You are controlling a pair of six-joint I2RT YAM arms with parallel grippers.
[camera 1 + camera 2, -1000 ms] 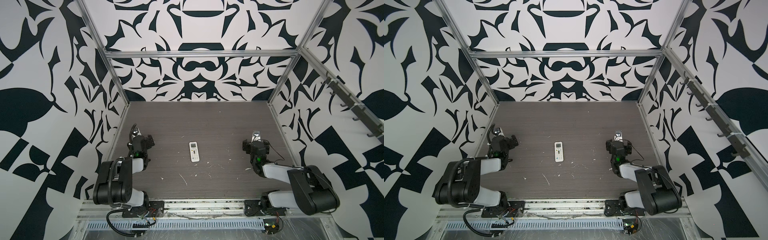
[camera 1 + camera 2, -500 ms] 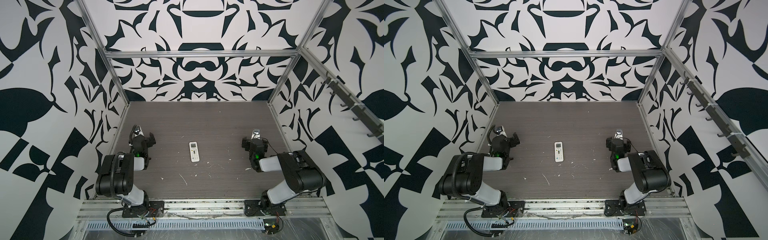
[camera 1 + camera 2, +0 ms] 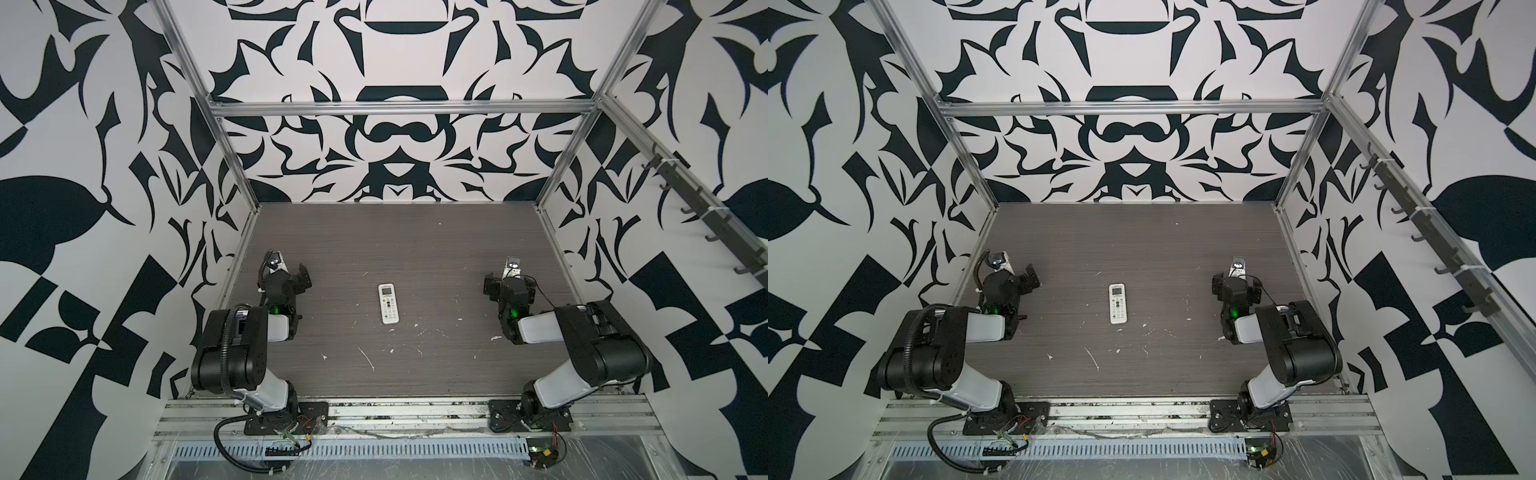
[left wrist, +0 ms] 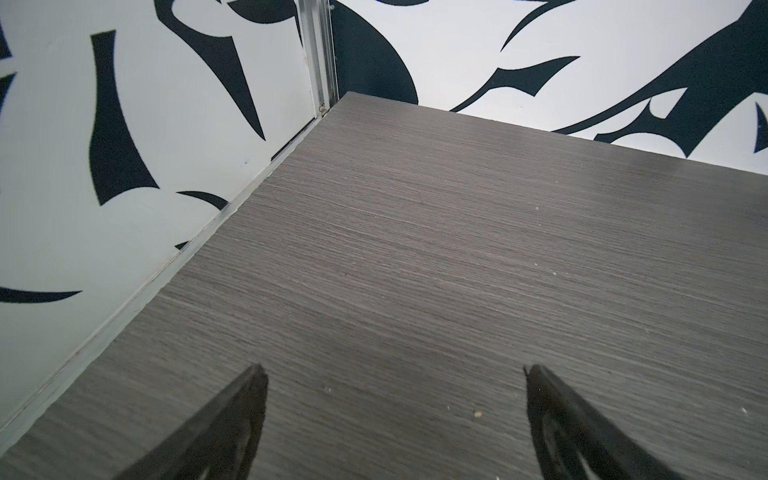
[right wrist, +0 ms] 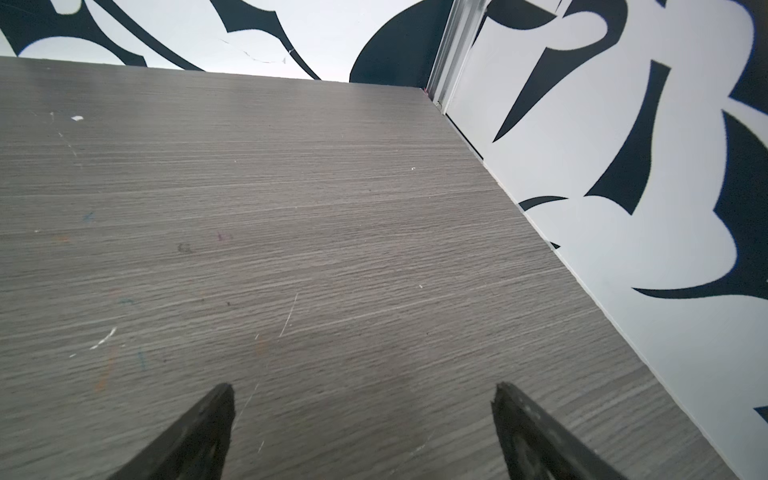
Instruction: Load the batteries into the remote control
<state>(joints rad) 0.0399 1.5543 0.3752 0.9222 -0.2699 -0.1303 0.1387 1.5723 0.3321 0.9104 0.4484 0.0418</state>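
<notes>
The remote control (image 3: 388,303) (image 3: 1118,303) is a slim white handset lying buttons-up in the middle of the table in both top views, its small screen at the far end. The batteries are out of view. My left gripper (image 3: 289,271) (image 3: 1013,272) hovers near the left wall, well left of the remote, open and empty. In the left wrist view the left gripper (image 4: 394,370) shows only bare table between its fingers. My right gripper (image 3: 510,283) (image 3: 1237,284) stands well to the right of the remote, also open. The right gripper (image 5: 362,387) holds nothing.
White flecks and scratches (image 3: 368,358) mark the dark wood table (image 3: 415,241) in front of the remote. Patterned walls with metal frame posts (image 4: 320,54) (image 5: 451,45) close in the left, right and back sides. The arm bases (image 3: 286,417) stand on the front rail.
Both arms have raised their elbows, the right one swinging inward. The grippers have barely shifted and stay open. The remote control has not moved.
</notes>
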